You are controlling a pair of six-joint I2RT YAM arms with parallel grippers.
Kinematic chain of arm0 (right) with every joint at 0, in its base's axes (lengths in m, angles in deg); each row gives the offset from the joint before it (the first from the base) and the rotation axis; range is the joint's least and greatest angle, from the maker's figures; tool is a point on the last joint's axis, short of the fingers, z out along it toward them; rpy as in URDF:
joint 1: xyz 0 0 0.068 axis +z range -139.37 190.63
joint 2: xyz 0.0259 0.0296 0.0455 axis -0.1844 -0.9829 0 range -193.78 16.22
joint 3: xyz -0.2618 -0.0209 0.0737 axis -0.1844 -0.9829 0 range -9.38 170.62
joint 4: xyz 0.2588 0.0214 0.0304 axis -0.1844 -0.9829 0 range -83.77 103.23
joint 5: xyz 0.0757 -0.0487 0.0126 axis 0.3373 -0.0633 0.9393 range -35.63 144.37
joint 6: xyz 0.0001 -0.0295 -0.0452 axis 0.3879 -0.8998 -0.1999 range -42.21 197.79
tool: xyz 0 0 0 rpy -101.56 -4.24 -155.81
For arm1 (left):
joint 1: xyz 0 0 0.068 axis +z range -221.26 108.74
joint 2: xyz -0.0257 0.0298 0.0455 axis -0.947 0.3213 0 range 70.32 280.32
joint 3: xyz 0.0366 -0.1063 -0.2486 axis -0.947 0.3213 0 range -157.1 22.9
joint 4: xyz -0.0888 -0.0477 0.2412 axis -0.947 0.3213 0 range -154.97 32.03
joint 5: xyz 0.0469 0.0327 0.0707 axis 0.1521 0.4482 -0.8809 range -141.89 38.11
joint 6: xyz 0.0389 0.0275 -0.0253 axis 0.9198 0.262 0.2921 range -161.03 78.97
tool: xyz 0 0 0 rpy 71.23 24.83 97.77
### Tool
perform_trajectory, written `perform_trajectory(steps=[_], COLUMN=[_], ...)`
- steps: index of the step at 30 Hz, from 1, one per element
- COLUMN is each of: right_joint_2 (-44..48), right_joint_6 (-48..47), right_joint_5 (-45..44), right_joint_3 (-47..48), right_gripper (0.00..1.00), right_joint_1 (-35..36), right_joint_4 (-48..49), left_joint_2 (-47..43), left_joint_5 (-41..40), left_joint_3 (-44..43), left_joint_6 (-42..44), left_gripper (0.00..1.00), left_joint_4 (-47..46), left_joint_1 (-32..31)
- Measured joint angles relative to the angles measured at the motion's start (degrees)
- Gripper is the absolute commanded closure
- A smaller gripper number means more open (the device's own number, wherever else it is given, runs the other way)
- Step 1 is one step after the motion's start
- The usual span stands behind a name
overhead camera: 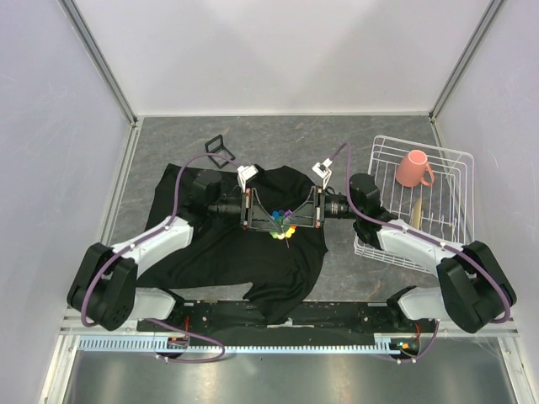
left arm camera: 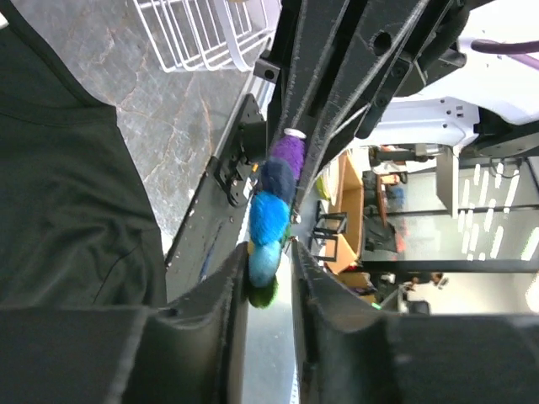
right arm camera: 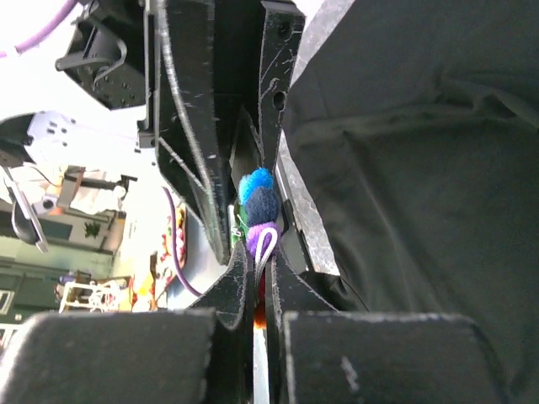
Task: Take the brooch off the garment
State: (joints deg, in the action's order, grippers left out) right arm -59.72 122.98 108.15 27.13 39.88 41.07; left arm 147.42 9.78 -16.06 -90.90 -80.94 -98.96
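Note:
The brooch (overhead camera: 283, 225), a small cluster of coloured pompoms, hangs between my two grippers above the middle of the black T-shirt (overhead camera: 223, 252). My right gripper (overhead camera: 296, 217) is shut on its purple end and white loop; the right wrist view shows the brooch (right arm camera: 259, 206) pinched at the gripper (right arm camera: 263, 255). My left gripper (overhead camera: 271, 220) faces it from the left. In the left wrist view the brooch (left arm camera: 269, 219) lies between the left gripper's (left arm camera: 268, 252) jaws against one finger, with a gap to the other. I cannot tell if it is still pinned to the shirt (left arm camera: 67, 210).
A white wire rack (overhead camera: 455, 220) stands at the right with a pink mug (overhead camera: 413, 168) and a wooden utensil (overhead camera: 416, 210) in it. A small black clip (overhead camera: 216, 145) lies behind the shirt. Grey walls close off the left, the back and the right.

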Motion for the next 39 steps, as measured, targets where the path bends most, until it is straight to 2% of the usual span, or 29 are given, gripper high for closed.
perform_trajectory(steps=[4, 5, 6, 9, 12, 18, 21, 24, 39], right_joint_2=[0.9, 1.5, 2.3, 4.5, 5.2, 5.2, 5.2, 5.2, 6.9], right_joint_6=[4.0, 4.1, 4.1, 4.1, 4.3, 4.6, 4.6, 4.5, 2.5], right_joint_5=[-4.5, -5.9, -7.6, -13.5, -18.2, -24.3, -25.6, -26.3, -29.3], right_joint_3=[-1.7, -1.7, -1.7, -1.6, -1.6, -1.3, -0.7, -0.6, 0.3], right_gripper=[1.0, 1.0, 1.0, 1.0, 1.0, 1.0, 1.0, 1.0, 1.0], right_joint_1=[0.4, 0.6, 0.7, 0.7, 0.7, 1.4, 1.8, 2.2, 4.3], right_joint_4=[4.1, 4.0, 3.6, 1.8, 1.4, 0.8, 0.7, 0.7, -2.6], left_joint_2=[-5.3, -7.3, -9.6, -16.4, -18.7, -16.9, -15.2, -13.2, -5.7], left_joint_5=[-5.8, -7.5, -9.3, -13.9, -16.7, -19.8, -21.0, -21.3, -22.3], left_joint_3=[1.6, 2.6, 3.8, 8.8, 11.6, 13.1, 13.1, 13.1, 10.3], left_joint_6=[0.0, 0.0, -0.1, -1.2, -2.7, -6.8, -8.5, -9.6, -14.7], left_gripper=[0.52, 0.48, 0.39, 0.33, 0.32, 0.32, 0.31, 0.25, 0.27], left_joint_4=[-0.1, -0.3, -0.6, -3.3, -5.6, -11.0, -13.9, -15.8, -23.7], left_joint_1=[0.0, 0.0, 0.0, -0.1, -0.9, -5.3, -6.3, -6.4, -6.9])
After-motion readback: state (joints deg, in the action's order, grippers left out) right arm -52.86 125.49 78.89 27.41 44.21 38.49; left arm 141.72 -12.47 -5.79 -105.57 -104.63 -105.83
